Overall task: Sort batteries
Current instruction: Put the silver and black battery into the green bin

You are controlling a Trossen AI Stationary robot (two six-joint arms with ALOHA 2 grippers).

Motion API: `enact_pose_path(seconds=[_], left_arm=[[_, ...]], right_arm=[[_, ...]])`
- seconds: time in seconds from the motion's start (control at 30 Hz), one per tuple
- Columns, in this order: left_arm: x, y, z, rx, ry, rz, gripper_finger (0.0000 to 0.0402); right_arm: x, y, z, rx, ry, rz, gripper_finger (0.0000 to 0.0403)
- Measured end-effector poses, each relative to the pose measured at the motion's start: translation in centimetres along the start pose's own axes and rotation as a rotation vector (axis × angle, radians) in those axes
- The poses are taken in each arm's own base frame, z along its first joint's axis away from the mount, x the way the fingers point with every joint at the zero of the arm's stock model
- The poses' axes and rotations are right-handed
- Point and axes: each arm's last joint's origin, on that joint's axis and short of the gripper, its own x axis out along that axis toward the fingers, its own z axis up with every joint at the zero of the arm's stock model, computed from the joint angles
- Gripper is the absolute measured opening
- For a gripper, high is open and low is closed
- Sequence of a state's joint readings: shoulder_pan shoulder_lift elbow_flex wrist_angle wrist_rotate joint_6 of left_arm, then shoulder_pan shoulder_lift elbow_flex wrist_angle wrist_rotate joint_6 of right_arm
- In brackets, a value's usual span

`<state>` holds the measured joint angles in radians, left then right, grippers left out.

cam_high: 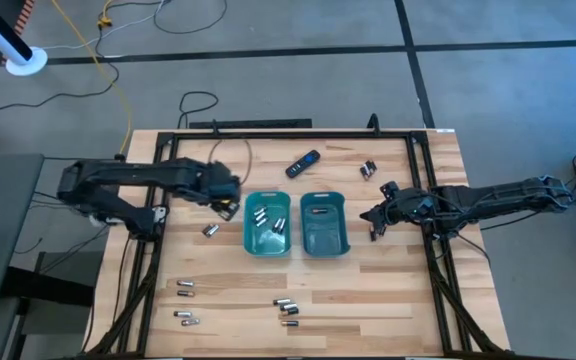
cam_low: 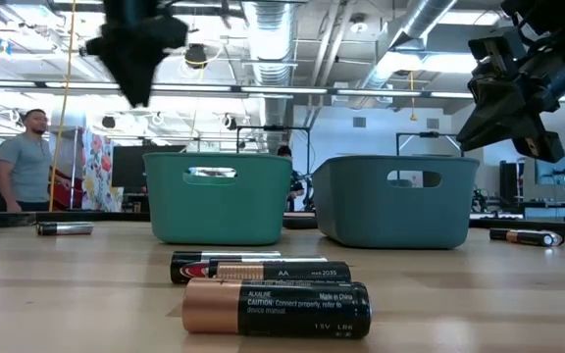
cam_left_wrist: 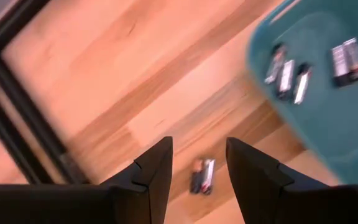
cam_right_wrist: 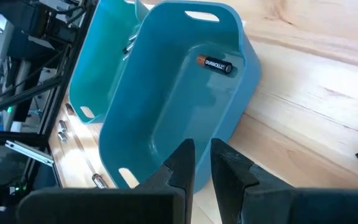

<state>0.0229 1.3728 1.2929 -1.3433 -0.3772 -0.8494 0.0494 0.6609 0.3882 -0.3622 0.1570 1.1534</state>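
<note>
Wooden table [cam_high: 388, 290], small cylindrical batteries [cam_high: 286, 307]

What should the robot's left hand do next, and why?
Probably go straight down and close on the battery lying on the table. The left hand hangs over it, open and empty, with that battery showing right between its fingers. The teal tray holding the other batteries sits just beside, so it looks like a short carry afterwards.
</note>
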Motion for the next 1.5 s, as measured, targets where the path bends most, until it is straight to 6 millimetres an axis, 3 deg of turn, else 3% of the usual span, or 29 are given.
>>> enact_pose_path(seconds=[0.23, 0.47, 0.87, 1.23, 1.5], left_arm=[[3.4, 0.9, -5.0, -0.119, 0.046, -0.159, 0.0144], [6.9, -0.4, -7.2, -0.107, 0.077, -0.210, 0.0144], [10.7, -1.4, -8.4, -0.032, 0.135, -0.121, 0.0144], [12.7, -2.3, -8.8, 0.042, 0.207, -0.057, 0.0144], [13.0, -2.7, -8.8, 0.043, 0.210, -0.071, 0.0144]], right_arm=[[0.0, 0.0, 0.0, 0.050, 0.000, 0.000, 0.0071], [0.0, 0.0, 0.0, 0.053, 0.000, 0.000, 0.0071], [0.0, 0.0, 0.0, 0.053, 0.000, 0.000, 0.0071], [0.0, 0.0, 0.0, 0.053, 0.000, 0.000, 0.0071], [0.0, 0.0, 0.0, 0.053, -0.001, 0.000, 0.0071]])
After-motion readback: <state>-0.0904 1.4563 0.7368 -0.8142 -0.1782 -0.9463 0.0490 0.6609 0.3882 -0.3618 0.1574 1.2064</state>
